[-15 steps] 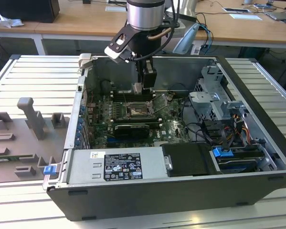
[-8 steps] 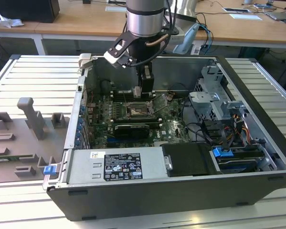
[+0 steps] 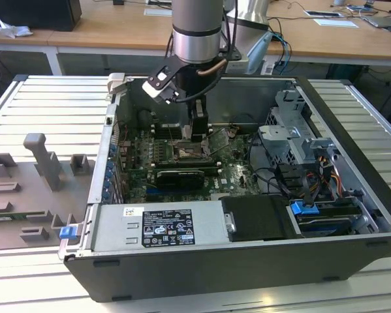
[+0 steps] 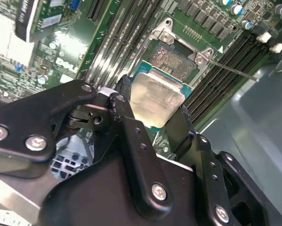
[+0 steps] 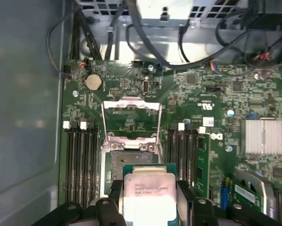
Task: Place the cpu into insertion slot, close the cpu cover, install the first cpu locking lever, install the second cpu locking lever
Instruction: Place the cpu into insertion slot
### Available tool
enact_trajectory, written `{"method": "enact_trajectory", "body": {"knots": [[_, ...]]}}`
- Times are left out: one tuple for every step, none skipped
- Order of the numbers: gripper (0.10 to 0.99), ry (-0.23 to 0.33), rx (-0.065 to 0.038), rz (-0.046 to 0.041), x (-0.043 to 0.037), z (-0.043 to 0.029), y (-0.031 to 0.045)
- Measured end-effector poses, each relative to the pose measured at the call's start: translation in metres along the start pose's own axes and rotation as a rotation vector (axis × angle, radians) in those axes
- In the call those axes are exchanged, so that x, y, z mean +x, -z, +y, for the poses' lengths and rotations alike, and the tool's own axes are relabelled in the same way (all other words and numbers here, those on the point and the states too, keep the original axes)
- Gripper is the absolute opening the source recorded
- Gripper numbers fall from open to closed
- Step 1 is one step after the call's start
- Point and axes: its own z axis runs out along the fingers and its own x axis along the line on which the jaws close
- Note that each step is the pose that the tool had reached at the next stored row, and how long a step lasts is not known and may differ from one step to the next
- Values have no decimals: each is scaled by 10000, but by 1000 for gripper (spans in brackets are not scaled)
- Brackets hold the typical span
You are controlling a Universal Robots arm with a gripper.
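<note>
My gripper [image 3: 196,134] reaches down into the open computer case and is shut on the cpu [image 4: 155,96], its black fingers [image 4: 124,87] pressing two opposite edges. The cpu [image 5: 148,190] is a flat square chip with a pale silver face, held level just above the board. The insertion slot [image 5: 126,162] is a dark square socket with a silver rim and lies partly under the chip's far edge. In the second wrist view the insertion slot [image 4: 173,54] shows bare beyond the chip. The cpu cover [image 5: 131,102] is swung open and back from the socket. A thin locking lever [image 4: 235,70] sticks out beside the socket.
Long black memory slots [image 5: 82,160] flank the socket on both sides. Cable bundles [image 5: 145,42] hang over the board's far end. A silver heatsink [image 5: 263,136] sits on the green board. Beside the case [image 3: 247,261], on the exterior view's left, stands a grey fixture plate [image 3: 32,189].
</note>
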Motion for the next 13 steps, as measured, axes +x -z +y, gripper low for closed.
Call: {"method": "enact_trajectory", "body": {"knots": [[537, 2, 0, 2, 12, -1, -33], [537, 2, 0, 1, 22, -3, -60], [537, 2, 0, 2, 29, -4, -77], [537, 1, 0, 1, 38, -5, -103], [537, 2, 0, 1, 44, -6, -121], [537, 2, 0, 1, 54, -7, -151], [537, 1, 0, 1, 63, -9, -183], [537, 3, 0, 2, 66, -12, -216], [537, 1, 0, 1, 68, -15, -236], [537, 1, 0, 1, 69, -17, -254], [537, 3, 1, 0, 71, -18, -280], [537, 2, 0, 1, 71, -23, -299], [537, -2, 0, 1, 73, -36, -337]]}}
